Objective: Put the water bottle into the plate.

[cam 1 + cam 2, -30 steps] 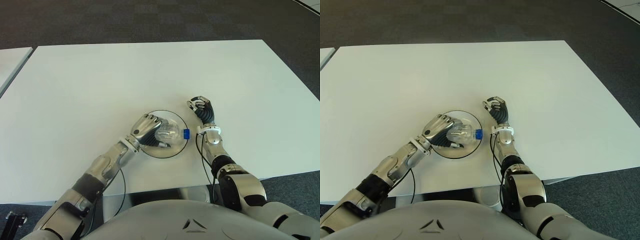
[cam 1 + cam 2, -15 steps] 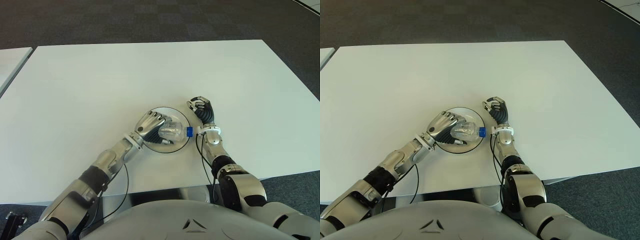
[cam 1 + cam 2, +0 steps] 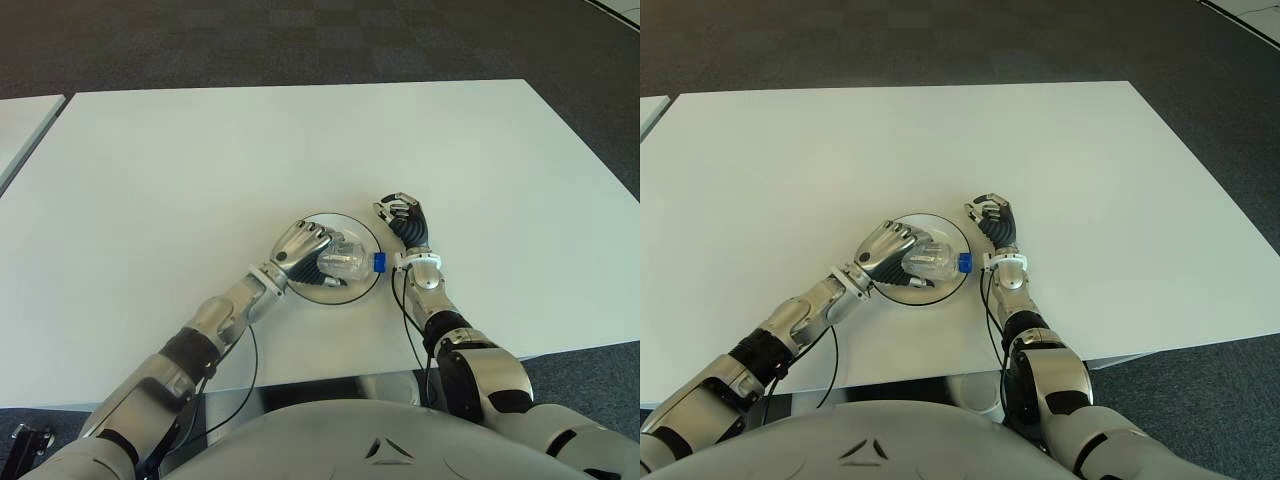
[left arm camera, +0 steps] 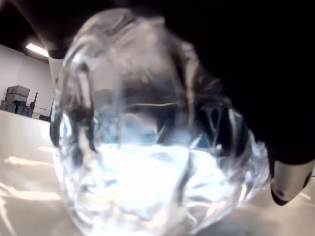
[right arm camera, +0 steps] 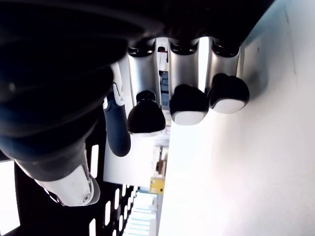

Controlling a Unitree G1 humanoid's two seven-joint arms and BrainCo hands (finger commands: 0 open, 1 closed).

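Clear plastic water bottle (image 3: 345, 262) lies sideways, blue cap toward curled, empty right hand (image 3: 405, 219); inside round clear plate (image 3: 370, 285), left hand (image 3: 300, 251) clasping it

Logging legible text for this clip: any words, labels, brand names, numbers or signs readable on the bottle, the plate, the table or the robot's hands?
None can be read.
water bottle, held by the left hand over the plate: clear plastic with a blue cap, no label visible.
plate: plain, no marking.
table: bare white, no marking.
right hand, right of the plate, fingers curled and holding nothing: no lettering visible.
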